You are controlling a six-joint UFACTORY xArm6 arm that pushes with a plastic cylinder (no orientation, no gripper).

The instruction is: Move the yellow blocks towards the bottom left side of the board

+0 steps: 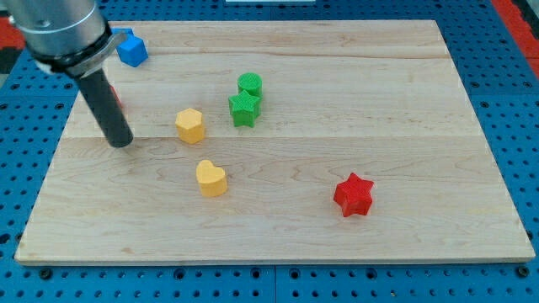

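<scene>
The pale wooden board (pixel 354 93) fills most of the frame and lies on the blue perforated table (pixel 522 126), whose surface is cut off at every edge. The grey arm housing (pixel 59 29) enters at the upper left and is cropped by the top of the frame. From it a straight dark rod (pixel 105 101) slants down, and my tip (pixel 121 141) rests on the board at the left of the frame. There are no jaws on this rig, only the rod, and it holds nothing.

A small red block (pixel 117 95) peeks out from behind the rod; it is mostly hidden, so its shape cannot be made out. The red star-shaped block (pixel 353 194) sits alone at the lower right. The yellow hexagonal block (pixel 190 124) lies to the right of my tip, near it but apart. The yellow heart-shaped block (pixel 210 178) lies just below that, toward the frame's centre. The green star-shaped block (pixel 243 108) touches the green round block (pixel 250 84) right above it. The blue block (pixel 131 49) sits at the upper left corner, its shape unclear beside the arm.
</scene>
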